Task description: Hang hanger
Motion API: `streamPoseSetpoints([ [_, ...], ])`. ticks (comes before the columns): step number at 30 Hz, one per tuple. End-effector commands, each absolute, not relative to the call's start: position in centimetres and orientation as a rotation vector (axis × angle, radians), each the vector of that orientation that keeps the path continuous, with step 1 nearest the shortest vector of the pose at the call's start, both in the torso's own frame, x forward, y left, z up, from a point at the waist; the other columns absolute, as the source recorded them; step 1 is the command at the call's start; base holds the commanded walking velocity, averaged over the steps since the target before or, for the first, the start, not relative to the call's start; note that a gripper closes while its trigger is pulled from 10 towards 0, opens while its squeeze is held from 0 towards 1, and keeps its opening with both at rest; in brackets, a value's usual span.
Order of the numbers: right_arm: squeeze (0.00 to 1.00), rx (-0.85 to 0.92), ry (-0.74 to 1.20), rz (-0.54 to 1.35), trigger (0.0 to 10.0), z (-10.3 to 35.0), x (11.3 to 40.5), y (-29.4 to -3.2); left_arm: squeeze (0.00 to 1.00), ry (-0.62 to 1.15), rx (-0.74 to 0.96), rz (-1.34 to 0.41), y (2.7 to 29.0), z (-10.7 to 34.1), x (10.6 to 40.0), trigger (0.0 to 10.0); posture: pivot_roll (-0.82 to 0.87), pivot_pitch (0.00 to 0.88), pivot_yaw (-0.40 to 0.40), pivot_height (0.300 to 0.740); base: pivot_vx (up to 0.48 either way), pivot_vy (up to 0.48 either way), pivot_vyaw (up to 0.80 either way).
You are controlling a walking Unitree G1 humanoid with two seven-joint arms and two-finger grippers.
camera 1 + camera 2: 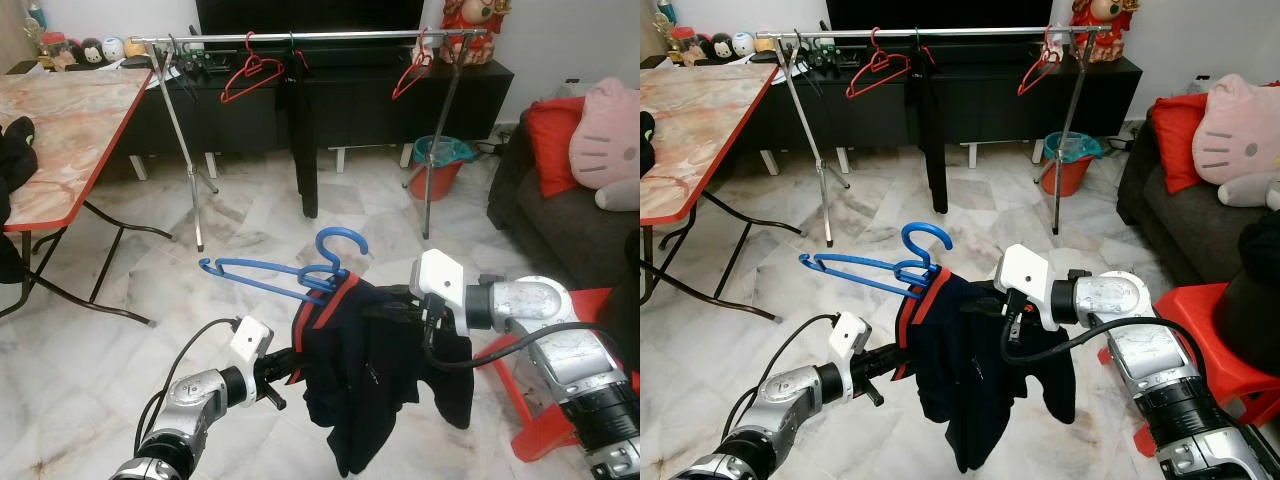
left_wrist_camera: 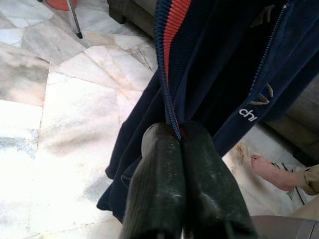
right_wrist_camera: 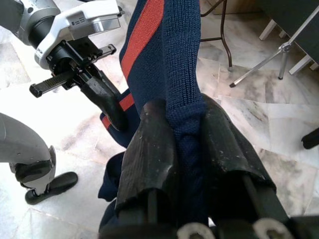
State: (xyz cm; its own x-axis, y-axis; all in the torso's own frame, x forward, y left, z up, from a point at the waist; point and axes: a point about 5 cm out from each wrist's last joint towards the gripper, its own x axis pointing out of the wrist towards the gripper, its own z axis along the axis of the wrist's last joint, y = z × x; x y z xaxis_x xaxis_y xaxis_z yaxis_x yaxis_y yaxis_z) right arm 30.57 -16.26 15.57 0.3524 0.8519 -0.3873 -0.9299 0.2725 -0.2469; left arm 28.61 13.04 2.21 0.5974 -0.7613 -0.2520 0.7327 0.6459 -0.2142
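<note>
**Both grippers pinch the jacket on the blue hanger**

A navy jacket with a red stripe hangs on a blue hanger, held up in the air between the two arms, in front of the robot and well short of the rack. The hanger's hook points up and its long arm sticks out to the robot's left, bare of cloth.

The left gripper comes in from below on the left; its two fingers are pressed together on the jacket's striped edge, low on the left side of the garment. The right gripper reaches in from the right, fingers clamped on a fold of navy knit near the jacket's top, just beside the hanger's neck. In the right wrist view the left gripper sits close by, touching the same cloth.

The rack stands further back across the marble floor, carrying two red hangers and a dark garment. A table is at the left, a sofa at the right
</note>
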Motion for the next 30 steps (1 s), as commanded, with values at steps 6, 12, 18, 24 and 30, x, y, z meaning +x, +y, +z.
streamPoseSetpoints([
  [6, 0.00, -0.475, 0.127, 1.199, 10.0, 16.9, 30.9, -15.9, 0.00, 0.350, -0.072, -0.863, 12.9, 2.0, 28.6, 0.0, -0.25, 0.000, -0.013, 0.740, 0.000, 0.000, 0.00],
  [12, 0.00, -0.479, 0.137, 1.193, 10.0, 16.6, 30.6, -16.3, 0.00, 0.378, -0.062, -0.821, 13.2, 1.6, 28.6, 0.0, -0.26, 0.000, -0.003, 0.740, 0.000, 0.000, 0.00],
  [18, 0.00, -0.563, 0.238, 1.161, 10.0, 15.3, 30.1, -18.7, 0.00, 0.412, 0.016, -0.704, 14.5, 1.0, 28.6, 0.0, -0.25, 0.000, -0.007, 0.740, 0.000, 0.000, 0.00],
  [24, 0.00, -0.568, 0.287, 1.168, 10.0, 15.1, 29.3, -20.7, 0.00, 0.429, 0.098, -0.479, 16.1, 0.7, 29.2, 0.0, -0.26, 0.000, -0.009, 0.740, 0.000, 0.000, 0.00],
  [30, 0.00, -0.544, 0.285, 1.134, 10.0, 15.3, 29.4, -21.8, 0.00, 0.458, 0.112, -0.440, 16.6, 0.4, 29.1, 10.0, -0.25, 0.000, -0.009, 0.740, 0.000, 0.000, 0.00],
])
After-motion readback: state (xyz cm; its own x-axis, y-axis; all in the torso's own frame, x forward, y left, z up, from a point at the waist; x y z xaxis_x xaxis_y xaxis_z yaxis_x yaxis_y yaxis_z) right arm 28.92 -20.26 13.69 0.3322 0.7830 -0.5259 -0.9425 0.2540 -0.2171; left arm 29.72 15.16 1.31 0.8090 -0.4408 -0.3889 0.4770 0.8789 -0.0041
